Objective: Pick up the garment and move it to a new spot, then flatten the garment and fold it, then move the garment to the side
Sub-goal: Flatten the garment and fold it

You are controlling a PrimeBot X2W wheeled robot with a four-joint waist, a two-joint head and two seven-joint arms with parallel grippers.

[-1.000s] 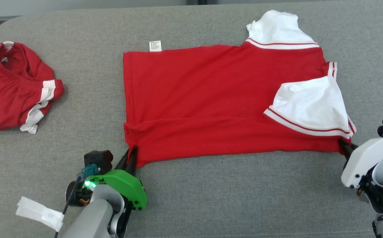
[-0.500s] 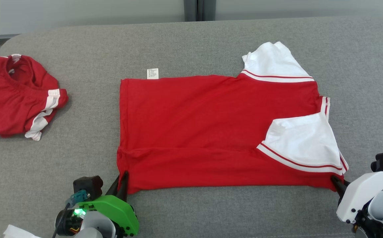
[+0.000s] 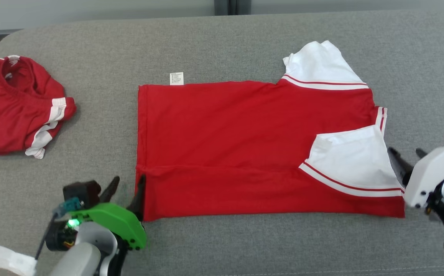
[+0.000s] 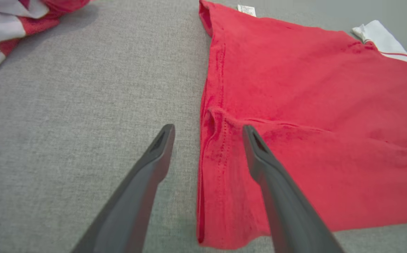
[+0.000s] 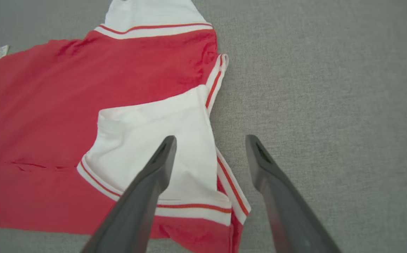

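Observation:
The garment (image 3: 237,145) is a red T-shirt with white sleeves, spread sideways on the grey padded surface (image 3: 222,245). Its near edge is folded up in a band, and the near sleeve (image 3: 352,161) lies over the body. My left gripper (image 3: 128,183) stands open at the near left corner. In the left wrist view the left gripper (image 4: 207,130) straddles the hem of the garment (image 4: 312,105) without gripping it. My right gripper (image 3: 405,152) is open beside the right end. In the right wrist view the right gripper (image 5: 210,140) has one finger over the white sleeve (image 5: 154,140) and one over bare surface.
A second red garment with white stripes (image 3: 15,107) lies crumpled at the far left, and also shows in the left wrist view (image 4: 10,17). A small white label (image 3: 176,78) sticks out at the shirt's far edge. Bare grey surface surrounds the shirt.
Both grippers have opened and let go of the shirt's near corners. The left gripper has drifted left and the right one has moved up along the right end. The camera has shifted a little.

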